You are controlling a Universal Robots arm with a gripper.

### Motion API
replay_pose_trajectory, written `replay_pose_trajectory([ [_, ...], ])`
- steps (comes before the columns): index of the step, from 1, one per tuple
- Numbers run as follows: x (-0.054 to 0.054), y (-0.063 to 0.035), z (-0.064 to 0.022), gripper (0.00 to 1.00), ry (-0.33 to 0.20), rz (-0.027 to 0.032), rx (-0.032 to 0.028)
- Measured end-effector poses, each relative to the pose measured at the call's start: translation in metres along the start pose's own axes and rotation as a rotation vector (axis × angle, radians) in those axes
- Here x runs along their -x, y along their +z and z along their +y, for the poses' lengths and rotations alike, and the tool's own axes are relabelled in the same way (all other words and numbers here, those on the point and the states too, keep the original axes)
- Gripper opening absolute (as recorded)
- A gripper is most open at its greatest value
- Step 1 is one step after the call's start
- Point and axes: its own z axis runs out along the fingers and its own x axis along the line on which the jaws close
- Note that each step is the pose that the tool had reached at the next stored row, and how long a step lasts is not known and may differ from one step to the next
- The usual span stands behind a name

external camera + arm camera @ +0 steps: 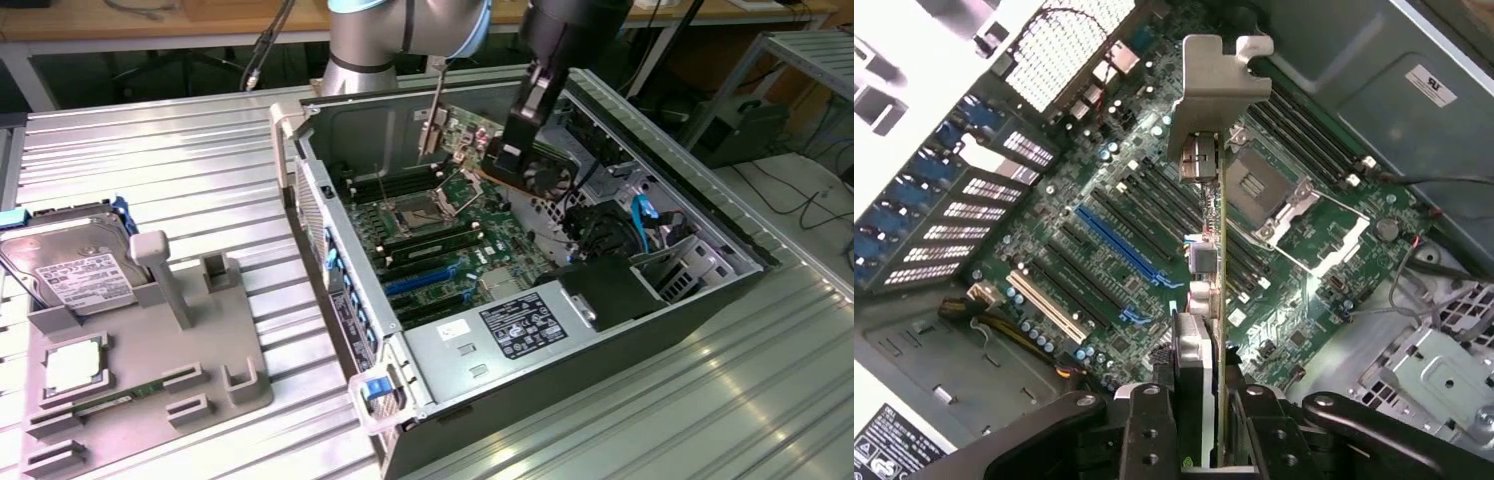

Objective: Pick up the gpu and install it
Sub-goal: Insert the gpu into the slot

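Gripper (pixel 1199 425) jaws clamped on gpu (pixel 1221 250). Card held edge-down, hovering over mobo (pixel 1104 230) slots at far end of open case (pixel 587 400), prob so connector edge lines up w/ slot. Not seated yet.

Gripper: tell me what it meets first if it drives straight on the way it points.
The gpu held in the gripper would likely touch the motherboard first, near the black slots beside the CPU socket; depth is unclear.

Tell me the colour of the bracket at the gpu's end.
Plain silver-grey metal on the bracket; the wrist view shows it best.
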Motion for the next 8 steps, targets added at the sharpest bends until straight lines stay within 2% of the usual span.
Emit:
replay_pose_trajectory([
  [8,0.0000,0.0000,0.0000,0.28,-0.119,0.0053,-0.0014],
])
